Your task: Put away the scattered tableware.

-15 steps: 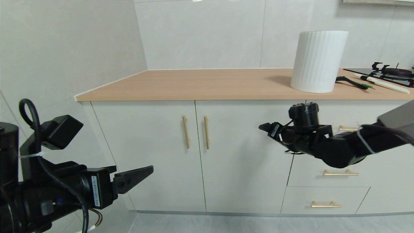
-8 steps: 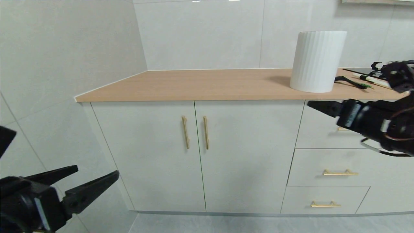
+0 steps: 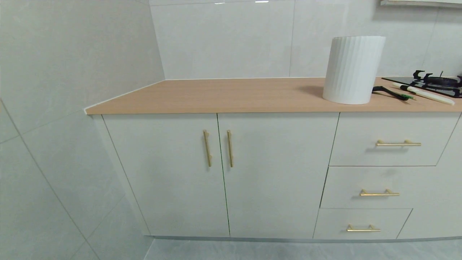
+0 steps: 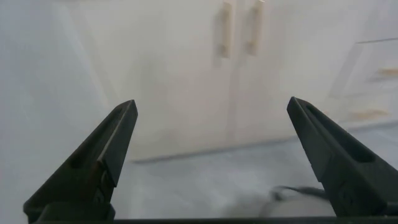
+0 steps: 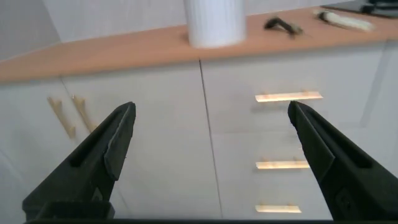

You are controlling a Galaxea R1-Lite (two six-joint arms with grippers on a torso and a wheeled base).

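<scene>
A tall white ribbed holder [image 3: 353, 69] stands on the wooden counter [image 3: 231, 94], with a black-handled utensil [image 3: 392, 92] and a white-handled utensil [image 3: 424, 92] lying to its right. The same white ribbed holder [image 5: 214, 22] and black utensil [image 5: 283, 25] sit on the counter in the right wrist view. My right gripper [image 5: 211, 112] is open and empty, facing the drawer fronts below counter height. My left gripper [image 4: 211, 109] is open and empty, low down, facing the cabinet doors and the floor.
Below the counter are two cabinet doors with gold handles [image 3: 218, 148] and three drawers with gold handles [image 3: 398, 143]. A black stove burner [image 3: 438, 80] sits at the counter's far right. Tiled walls close the left side and the back.
Both arms have dropped out of the head view: the left one went down and left, the right one swung right and away. The camera tilted slightly.
</scene>
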